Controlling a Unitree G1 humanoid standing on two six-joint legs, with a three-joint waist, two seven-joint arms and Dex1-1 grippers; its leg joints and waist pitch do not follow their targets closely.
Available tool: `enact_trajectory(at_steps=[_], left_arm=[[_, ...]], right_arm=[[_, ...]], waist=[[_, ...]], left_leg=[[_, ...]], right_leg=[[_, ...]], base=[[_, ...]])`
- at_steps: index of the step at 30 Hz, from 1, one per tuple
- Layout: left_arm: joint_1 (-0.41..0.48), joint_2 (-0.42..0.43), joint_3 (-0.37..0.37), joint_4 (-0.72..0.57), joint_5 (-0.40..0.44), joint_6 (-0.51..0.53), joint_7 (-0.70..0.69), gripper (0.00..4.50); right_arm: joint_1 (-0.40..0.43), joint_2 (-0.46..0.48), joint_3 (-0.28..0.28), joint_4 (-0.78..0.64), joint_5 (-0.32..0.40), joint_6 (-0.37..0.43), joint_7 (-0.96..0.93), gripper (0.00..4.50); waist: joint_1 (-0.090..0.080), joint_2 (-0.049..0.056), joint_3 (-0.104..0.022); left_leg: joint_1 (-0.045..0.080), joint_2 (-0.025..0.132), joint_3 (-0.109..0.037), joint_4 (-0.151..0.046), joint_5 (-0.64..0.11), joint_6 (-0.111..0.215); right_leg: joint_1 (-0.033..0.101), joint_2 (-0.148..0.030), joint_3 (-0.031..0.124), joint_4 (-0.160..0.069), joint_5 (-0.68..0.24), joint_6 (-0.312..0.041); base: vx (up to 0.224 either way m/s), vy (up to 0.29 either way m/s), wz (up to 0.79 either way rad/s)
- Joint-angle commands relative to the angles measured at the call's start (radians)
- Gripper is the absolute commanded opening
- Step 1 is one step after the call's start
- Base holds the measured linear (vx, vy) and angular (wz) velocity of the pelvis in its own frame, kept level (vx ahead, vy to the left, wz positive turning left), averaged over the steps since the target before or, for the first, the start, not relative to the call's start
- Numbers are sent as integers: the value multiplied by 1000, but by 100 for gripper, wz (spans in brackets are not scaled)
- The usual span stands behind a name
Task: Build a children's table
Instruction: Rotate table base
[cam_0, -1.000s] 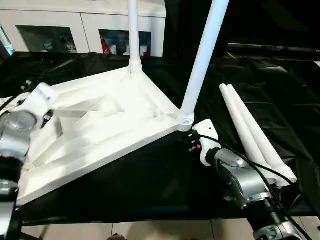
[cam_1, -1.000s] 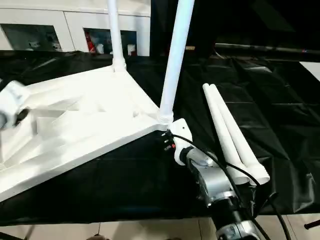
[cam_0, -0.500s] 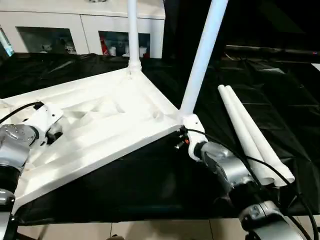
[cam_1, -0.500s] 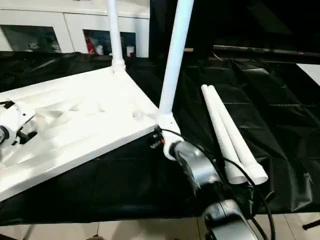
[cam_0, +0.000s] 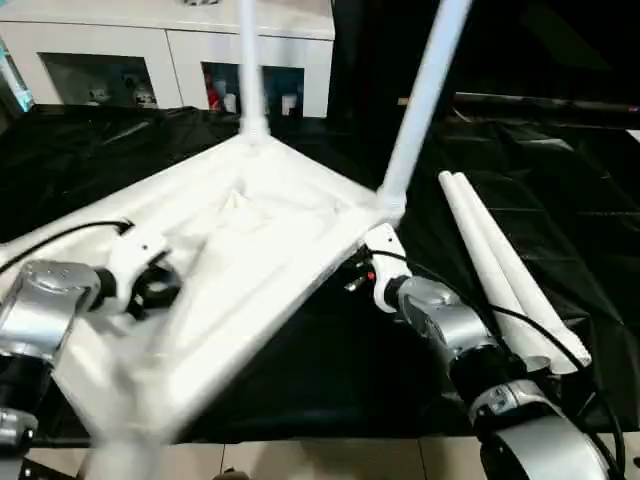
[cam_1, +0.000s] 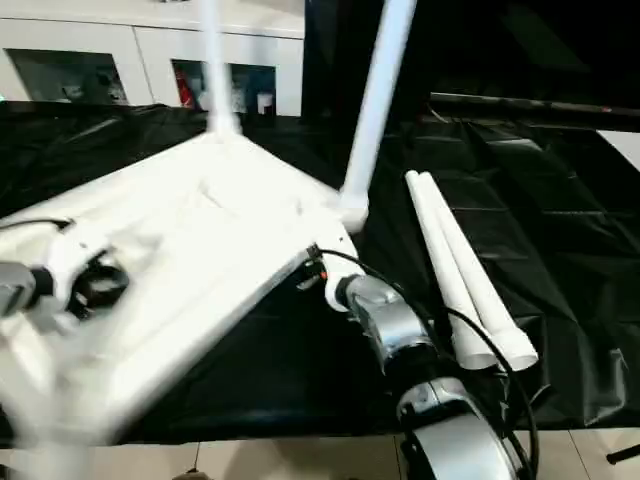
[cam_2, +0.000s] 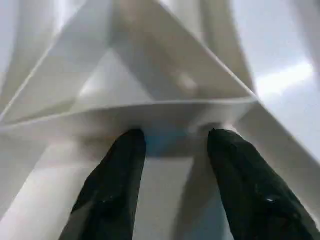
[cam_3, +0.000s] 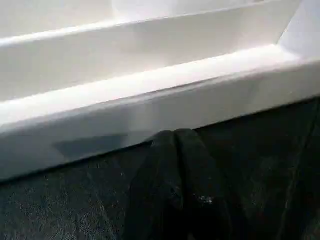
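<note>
1. While my left gripper (cam_2: 170, 150) sits spread at a rib, my right gripper (cam_3: 175, 150) is pinched closed, empty, under the tabletop (cam_0: 270, 240) rim.
2. Tabletop lies upside down, tilted, on the black table (cam_0: 560, 200); it looks stiff, light and slick, so rims are best.
3. Two legs (cam_0: 420, 100) stand socketed; two spares (cam_0: 500, 260) lie beyond.

Left pincer (cam_2: 172, 142) spread against tabletop (cam_2: 165, 75) rib.

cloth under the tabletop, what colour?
Black; the cloth shows best in the right eye view, beside the white tabletop.
</note>
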Motion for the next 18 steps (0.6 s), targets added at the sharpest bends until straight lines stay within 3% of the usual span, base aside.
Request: enact_trajectory(at_steps=[1,4,5,7,15,17,18], left_arm=[[4,-20,-27,-69,-51,7,-69,201],[14,-26,-47,-117,-77,19,-115,169],[12,-38,-57,-132,-84,25,-121,158],[7,-57,-70,-141,-85,22,-119,143],[-76,-179,-128,-43,-38,-70,-49,67],[-99,-212,-143,-24,-27,-83,-39,49],[-104,-219,-145,-18,-24,-87,-34,49]], right_arm=[[-26,7,-7,16,-4,-20,10,0],[-35,8,-9,33,-4,-32,15,0],[-38,8,-8,39,-5,-38,18,0],[-43,9,-9,51,-6,-46,20,0],[-58,5,-19,84,-12,-77,20,0],[-58,1,-22,88,-16,-84,20,0],[-59,0,-22,90,-18,-86,20,0]], waist=[[-3,22,-68],[-4,21,-68],[-4,25,-68],[-7,21,-69],[-10,24,-72],[-11,30,-73],[-11,25,-74]], left_leg=[[6,30,-4,-77,-180,-23],[5,30,-3,-77,-178,-22],[5,29,-3,-77,-181,-23],[4,29,-3,-76,-173,-21],[2,25,-4,-73,-173,-18],[2,26,-4,-72,-170,-17],[2,25,-4,-70,-167,-17]], right_leg=[[57,-62,61,-54,-141,-222],[58,-61,61,-53,-134,-226],[58,-61,61,-53,-135,-225],[61,-60,61,-53,-126,-224],[66,-58,60,-55,-122,-219],[66,-58,60,-54,-113,-221],[67,-57,59,-55,-112,-221]], base=[[0,0,0],[0,0,0],[0,0,0],[0,0,0],[0,0,0],[0,0,0],[0,0,0]])
